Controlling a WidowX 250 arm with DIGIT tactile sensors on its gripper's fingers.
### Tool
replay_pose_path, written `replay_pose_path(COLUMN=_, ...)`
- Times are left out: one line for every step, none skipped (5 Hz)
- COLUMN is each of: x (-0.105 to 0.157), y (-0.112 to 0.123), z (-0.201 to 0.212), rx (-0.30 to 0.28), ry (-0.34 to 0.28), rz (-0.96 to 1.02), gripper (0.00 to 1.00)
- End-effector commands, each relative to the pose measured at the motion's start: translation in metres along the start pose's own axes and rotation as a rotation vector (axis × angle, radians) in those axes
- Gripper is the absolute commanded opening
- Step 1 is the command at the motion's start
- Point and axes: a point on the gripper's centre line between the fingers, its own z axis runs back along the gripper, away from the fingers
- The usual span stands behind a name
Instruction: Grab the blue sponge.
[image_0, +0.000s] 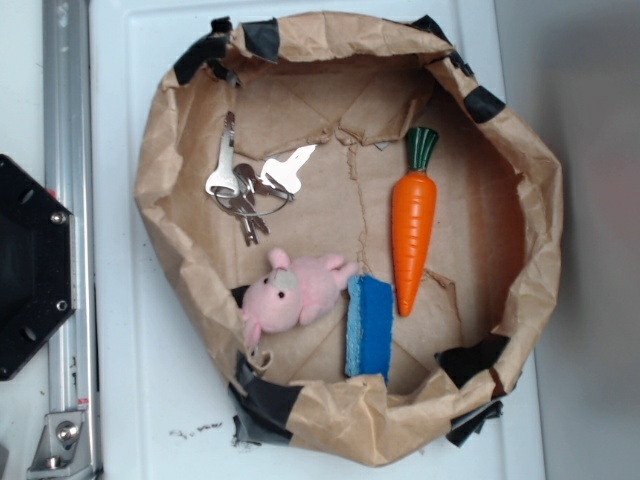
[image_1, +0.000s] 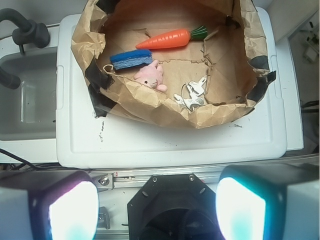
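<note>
Gripper (image_1: 157, 205) seen spread wide, nothing held, well clear of paper nest (image_0: 520, 200). Blue sponge (image_0: 370, 326) found on nest floor, touching pink plush pig (image_0: 292, 295), just beside tip of carrot (image_0: 413, 225). Keys (image_0: 245, 185) noted apart.

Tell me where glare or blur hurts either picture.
Wrist view: the gripper fingers fill the bottom edge, blurred and glowing with cyan-white glare; the blue sponge stays sharp. Exterior view: soft, even light, slight overall softness, glints on the keys, right edge hazy grey.
</note>
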Motion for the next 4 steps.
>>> replay_pose_path(x=0.000, y=0.000, z=0.000, rx=0.000, ry=0.000, rz=0.000, gripper=1.00)
replay_pose_path(x=0.049, y=0.015, z=-0.015, rx=0.076, ry=-0.075, rz=-0.122, gripper=1.00)
replay_pose_path(x=0.101, y=0.017, z=-0.025, rx=0.082, ry=-0.140, rz=-0.264, gripper=1.00)
replay_pose_path(x=0.124, y=0.018, z=-0.048, rx=0.137, ry=-0.110, rz=-0.409, gripper=1.00)
